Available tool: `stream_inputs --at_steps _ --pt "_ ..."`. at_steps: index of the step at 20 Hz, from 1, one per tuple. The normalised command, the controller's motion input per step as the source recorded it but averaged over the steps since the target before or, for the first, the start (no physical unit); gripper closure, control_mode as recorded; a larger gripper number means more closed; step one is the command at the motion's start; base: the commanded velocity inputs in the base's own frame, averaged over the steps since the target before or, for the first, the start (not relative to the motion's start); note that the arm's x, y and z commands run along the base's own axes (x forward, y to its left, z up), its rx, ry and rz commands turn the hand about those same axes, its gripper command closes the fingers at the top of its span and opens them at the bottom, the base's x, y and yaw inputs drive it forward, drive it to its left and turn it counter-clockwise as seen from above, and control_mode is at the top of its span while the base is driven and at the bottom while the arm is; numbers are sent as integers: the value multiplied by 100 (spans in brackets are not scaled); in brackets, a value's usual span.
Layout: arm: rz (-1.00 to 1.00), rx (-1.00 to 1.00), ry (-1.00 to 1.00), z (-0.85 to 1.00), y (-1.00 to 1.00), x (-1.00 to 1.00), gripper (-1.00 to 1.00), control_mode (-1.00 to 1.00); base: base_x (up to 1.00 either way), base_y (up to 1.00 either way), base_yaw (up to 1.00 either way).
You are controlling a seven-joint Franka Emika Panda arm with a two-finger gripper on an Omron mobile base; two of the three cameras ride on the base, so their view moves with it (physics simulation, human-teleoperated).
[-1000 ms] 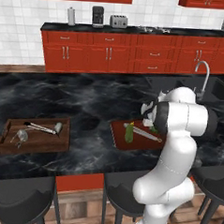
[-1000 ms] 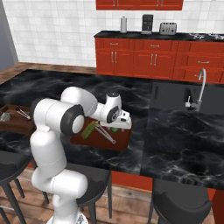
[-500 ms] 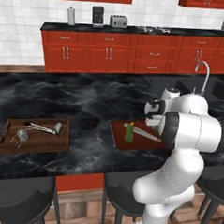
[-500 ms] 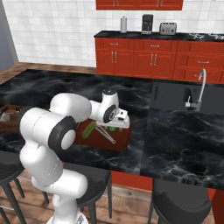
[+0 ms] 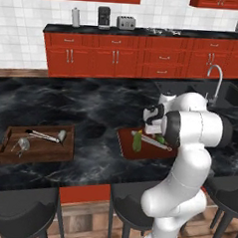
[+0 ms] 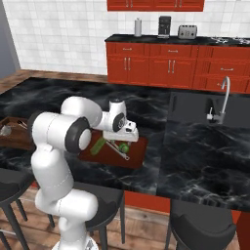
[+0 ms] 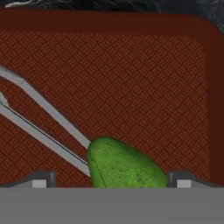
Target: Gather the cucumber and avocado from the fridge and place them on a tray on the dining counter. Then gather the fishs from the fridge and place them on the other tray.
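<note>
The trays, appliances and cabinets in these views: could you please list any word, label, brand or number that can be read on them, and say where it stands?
None: no readable text in any view.
The red tray, avocado and cucumber carry no label.
The wooden tray is bare of print.
The coffee maker and toaster are too small to show a brand.

Green avocado (image 7: pixel 124 168), red woven-patterned tray (image 7: pixel 131 78)

Even, flat rendered light — bright at twelve o'clock on the white tiles, soft sheen on the black counter (image 5: pixel 82 104); base views slightly soft, no glare.
</note>
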Motion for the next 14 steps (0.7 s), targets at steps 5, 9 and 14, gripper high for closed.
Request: stream_inputs --at_steps 5,9,14 --pt "0 0 7 12 1 -28 -100 -100 0 0 0" --pt "0 0 -3 72 0 -70 -100 -100 0 0 0" --pt "0 0 -5 71 0 -96 -100 -100 0 0 0"
